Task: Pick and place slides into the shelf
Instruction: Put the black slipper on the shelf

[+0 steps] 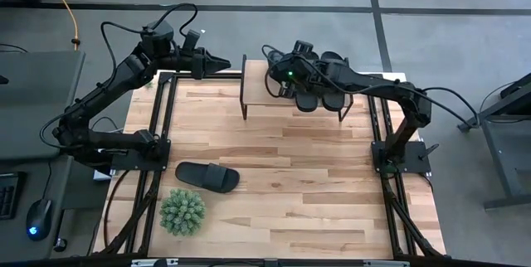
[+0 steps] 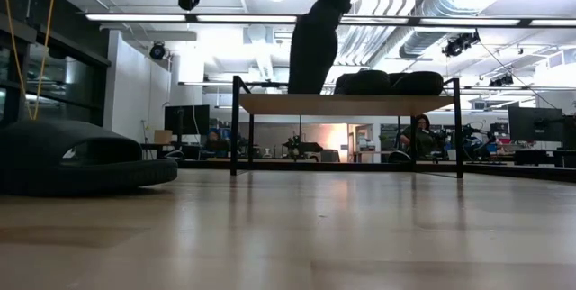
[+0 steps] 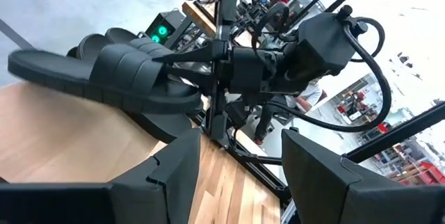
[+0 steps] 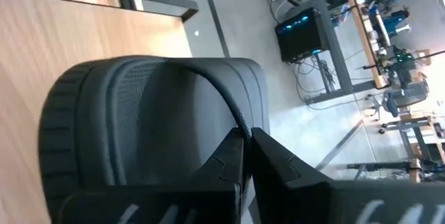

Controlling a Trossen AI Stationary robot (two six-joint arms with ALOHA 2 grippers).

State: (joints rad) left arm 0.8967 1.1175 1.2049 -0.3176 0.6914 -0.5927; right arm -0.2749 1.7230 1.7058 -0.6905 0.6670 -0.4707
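My right gripper [image 4: 247,147] is shut on a black slide [image 3: 104,78] over the left part of the shelf [image 1: 257,80], a light plank on thin black legs at the table's far side. Two more slides [image 1: 333,97] lie with their soles on the shelf's right part. Another slide [image 1: 207,176] lies sole down on the table, near the left. My left gripper [image 1: 224,64] hangs open and empty, just left of the shelf and above its top. My right gripper pinches the edge of the slide's wide strap [image 4: 233,123] between its two fingers. The fingers [image 3: 198,56] come at it slanting down from the table's right. The slide hangs steeply tilted, its lower end just over the shelf top; whether it touches the plank, I cannot tell.
A spiky green plant [image 1: 182,211] stands near the table's front left corner. Black frame rails [image 1: 162,126] run along the table's left and right edges. Bare wood lies between the shelf and the front edge. People and desks show in the room beyond.
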